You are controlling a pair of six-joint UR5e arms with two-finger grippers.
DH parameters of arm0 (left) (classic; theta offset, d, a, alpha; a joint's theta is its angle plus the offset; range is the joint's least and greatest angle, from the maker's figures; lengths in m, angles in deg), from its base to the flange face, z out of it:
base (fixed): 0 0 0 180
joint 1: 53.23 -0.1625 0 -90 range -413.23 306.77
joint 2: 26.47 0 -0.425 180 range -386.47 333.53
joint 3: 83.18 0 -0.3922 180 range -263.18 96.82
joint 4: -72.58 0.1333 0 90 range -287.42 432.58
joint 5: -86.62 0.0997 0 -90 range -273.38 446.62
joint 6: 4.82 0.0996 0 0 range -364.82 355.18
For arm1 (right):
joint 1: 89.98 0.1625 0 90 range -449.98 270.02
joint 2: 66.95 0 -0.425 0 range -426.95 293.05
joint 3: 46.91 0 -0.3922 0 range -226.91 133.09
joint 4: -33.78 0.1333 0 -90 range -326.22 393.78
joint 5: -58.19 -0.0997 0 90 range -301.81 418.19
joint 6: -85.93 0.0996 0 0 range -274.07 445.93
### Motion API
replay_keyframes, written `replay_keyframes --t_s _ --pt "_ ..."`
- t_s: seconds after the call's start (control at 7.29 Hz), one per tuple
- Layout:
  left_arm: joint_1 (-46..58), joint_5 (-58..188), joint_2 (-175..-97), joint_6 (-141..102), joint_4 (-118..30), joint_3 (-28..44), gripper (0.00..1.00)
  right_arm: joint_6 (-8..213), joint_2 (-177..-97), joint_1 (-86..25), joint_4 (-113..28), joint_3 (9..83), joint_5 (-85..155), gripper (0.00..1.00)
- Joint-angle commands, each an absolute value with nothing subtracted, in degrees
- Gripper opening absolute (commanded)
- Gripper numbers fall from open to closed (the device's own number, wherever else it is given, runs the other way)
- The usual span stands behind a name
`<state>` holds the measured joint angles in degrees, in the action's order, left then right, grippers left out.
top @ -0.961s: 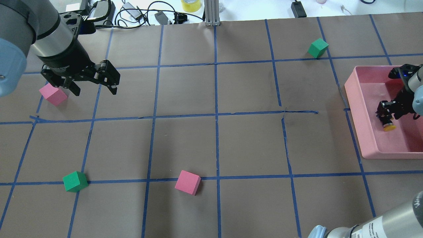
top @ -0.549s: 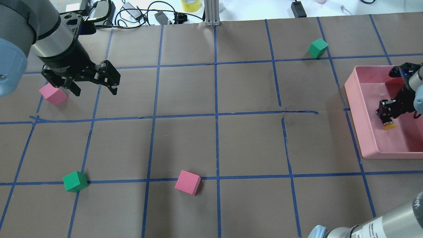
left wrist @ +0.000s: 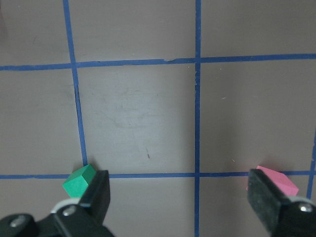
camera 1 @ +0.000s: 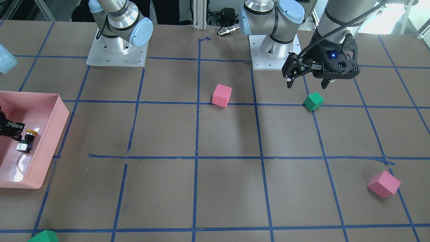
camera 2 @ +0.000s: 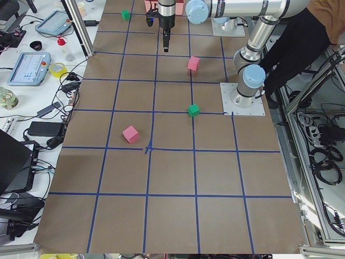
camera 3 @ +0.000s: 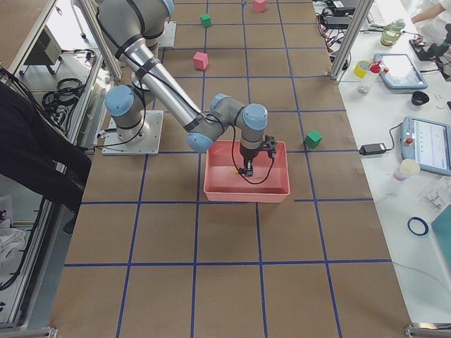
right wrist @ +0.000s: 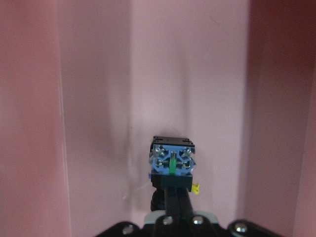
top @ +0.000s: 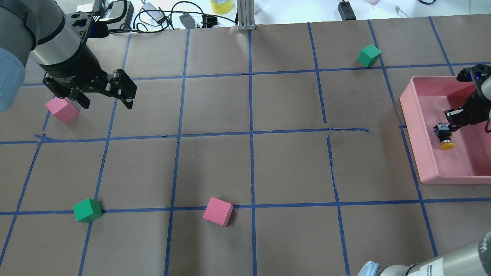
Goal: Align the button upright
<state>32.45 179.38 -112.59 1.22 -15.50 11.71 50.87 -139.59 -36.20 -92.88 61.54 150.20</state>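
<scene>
The button (top: pixel 445 136) lies tilted in the pink tray (top: pixel 412 138), yellow cap toward the robot and grey-white terminal base away from it. In the front view the button (camera 1: pixel 27 140) is near the tray's (camera 1: pixel 50 148) right wall. My right gripper (top: pixel 450 115) looks shut, and its tips are just beside the button. In the right wrist view the closed fingers (right wrist: pixel 174 200) stand in front of the button's terminal base (right wrist: pixel 172 160). I cannot tell if they touch. My left gripper (top: pixel 107 104) hangs open and empty far off, over the table's left side.
A pink cube (top: pixel 62 109) lies just left of the left gripper. A green cube (top: pixel 87 210) and a second pink cube (top: pixel 218 211) lie near the front. Another green cube (top: pixel 369 55) lies at the back, left of the tray. Cables lie along the back edge.
My right gripper has drawn back from over the button toward the back right, uncovering its terminal base. The button stays in the tray. My left gripper has shifted slightly back and left.
</scene>
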Motion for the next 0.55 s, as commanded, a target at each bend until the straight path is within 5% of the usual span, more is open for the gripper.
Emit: replay_keyframes --t_s 0.0,0.14,0.27,0.41 --pt "32.2 178.7 -113.4 0.6 -15.7 11.7 1.00 50.9 -140.2 -36.2 -89.8 60.4 149.9 0.00" --pt "32.3 179.3 -113.4 0.6 -15.8 11.9 1.00 50.8 -140.0 -36.2 -90.0 60.9 149.9 0.00" --pt "32.3 179.4 -112.7 0.3 -15.5 11.8 1.00 50.4 -139.8 -36.2 -90.3 61.3 149.8 0.26" --pt "32.3 179.3 -112.8 0.5 -15.5 11.9 1.00 50.2 -139.6 -36.2 -90.8 61.3 149.1 0.38"
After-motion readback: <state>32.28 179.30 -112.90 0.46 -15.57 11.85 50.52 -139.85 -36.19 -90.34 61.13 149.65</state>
